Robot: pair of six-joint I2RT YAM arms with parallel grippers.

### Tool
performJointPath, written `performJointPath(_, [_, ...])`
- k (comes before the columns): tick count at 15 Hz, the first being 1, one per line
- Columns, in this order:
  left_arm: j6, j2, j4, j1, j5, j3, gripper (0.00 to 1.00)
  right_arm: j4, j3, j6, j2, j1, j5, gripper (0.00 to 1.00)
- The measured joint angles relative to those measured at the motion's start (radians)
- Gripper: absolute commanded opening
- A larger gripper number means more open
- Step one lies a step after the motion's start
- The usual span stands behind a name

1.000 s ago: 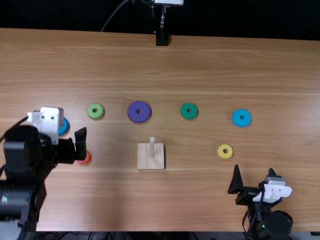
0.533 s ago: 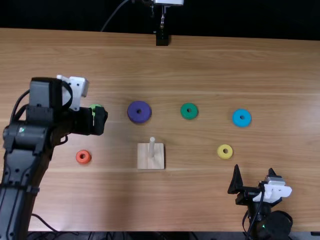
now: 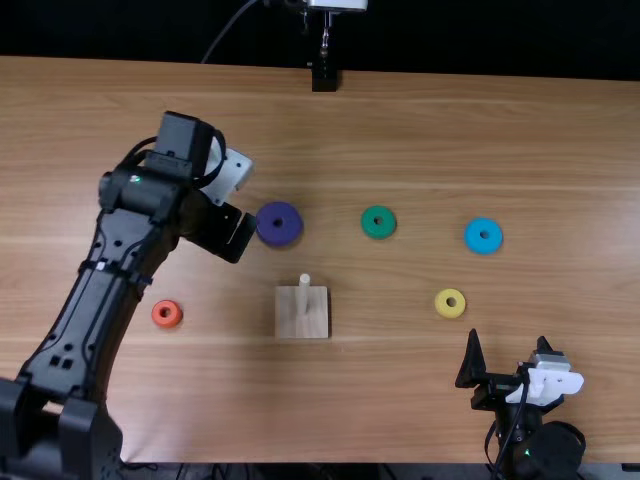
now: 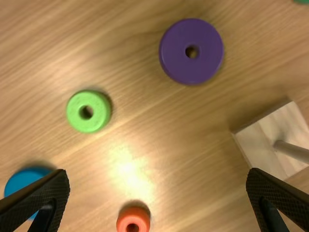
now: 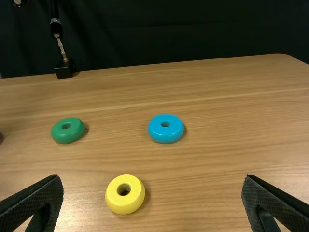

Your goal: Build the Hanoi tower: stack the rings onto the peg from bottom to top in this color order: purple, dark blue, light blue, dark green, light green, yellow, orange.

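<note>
My left gripper (image 3: 238,238) is above the table just left of the purple ring (image 3: 279,223); in the left wrist view the left gripper (image 4: 158,193) stands open, holding nothing. The bare peg (image 3: 304,290) rises from its wooden base (image 3: 301,323). Around it lie the dark green ring (image 3: 378,222), light blue ring (image 3: 483,236), yellow ring (image 3: 450,303) and orange-red ring (image 3: 167,314). The left wrist view has the light green ring (image 4: 88,111) and dark blue ring (image 4: 25,181). My right gripper (image 3: 508,352) is open near the front edge; the right gripper (image 5: 152,198) is empty in its wrist view.
A black stand (image 3: 324,76) is at the far edge of the wooden table (image 3: 420,130). The left arm stretches over the table's left part. A dark curtain (image 5: 193,29) hangs behind the table.
From the table's left side, my left gripper has moved right and away from the near edge, toward the purple ring. My right arm and the visible rings have kept their places.
</note>
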Motion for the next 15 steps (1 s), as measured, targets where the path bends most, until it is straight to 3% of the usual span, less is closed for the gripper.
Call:
performJointPath(4, [0.007,0.137,-0.003,-0.071,-0.018,0.072,1.00,0.000,0.000,0.000,0.000,0.000,0.000,1.00])
performJointPath(9, [0.007,0.278,0.008,-0.113,-0.058,0.175,1.00,0.001,0.000,0.000,0.000,0.000,0.000,1.00])
performJointPath(15, [0.008,0.407,0.012,-0.151,-0.062,0.224,1.00,0.000,0.000,0.000,0.000,0.000,0.000,1.00])
